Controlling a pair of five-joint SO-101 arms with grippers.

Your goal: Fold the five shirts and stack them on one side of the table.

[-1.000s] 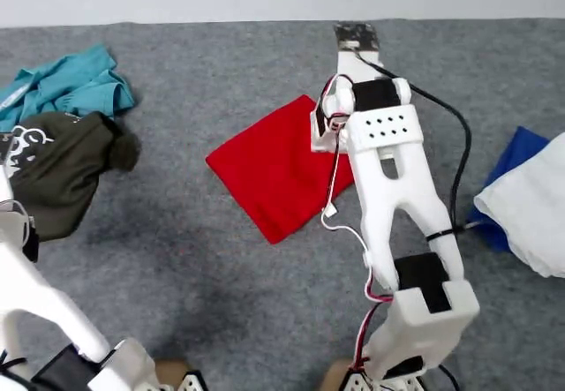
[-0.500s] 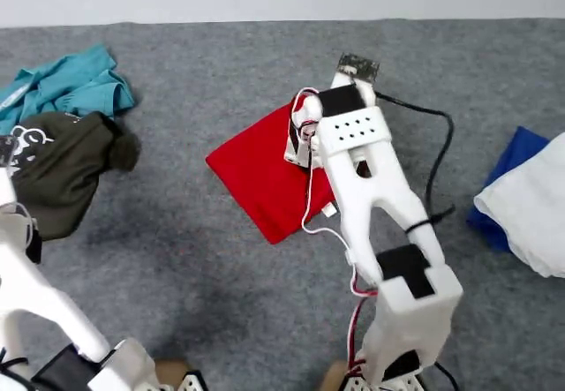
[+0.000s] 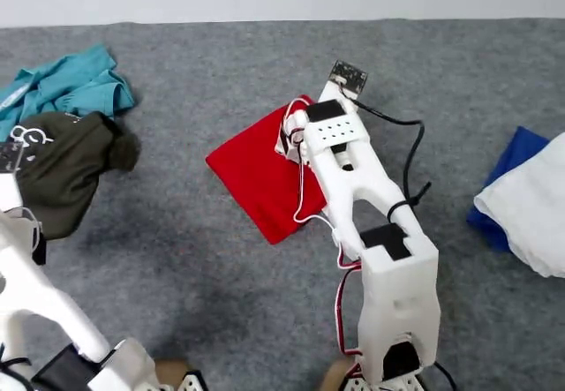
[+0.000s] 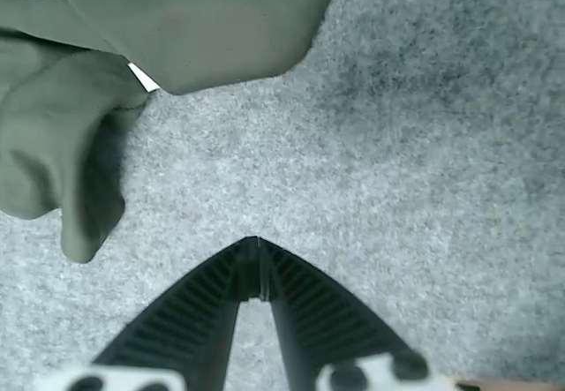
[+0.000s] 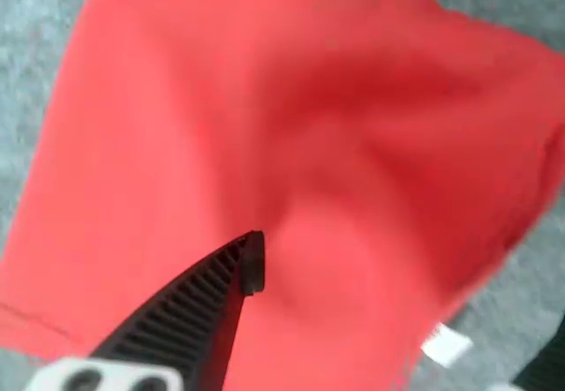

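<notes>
Right gripper [image 5: 251, 259] over folded red shirt [image 3: 252, 175], open and empty; left gripper [image 4: 258, 259] clenched empty: pinch all layers, slide flat toward white shirt [image 3: 530, 214].

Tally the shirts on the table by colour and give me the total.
Teal shirt: 1
Olive shirt: 1
Red shirt: 1
Blue shirt: 1
White shirt: 1
Total: 5
</notes>
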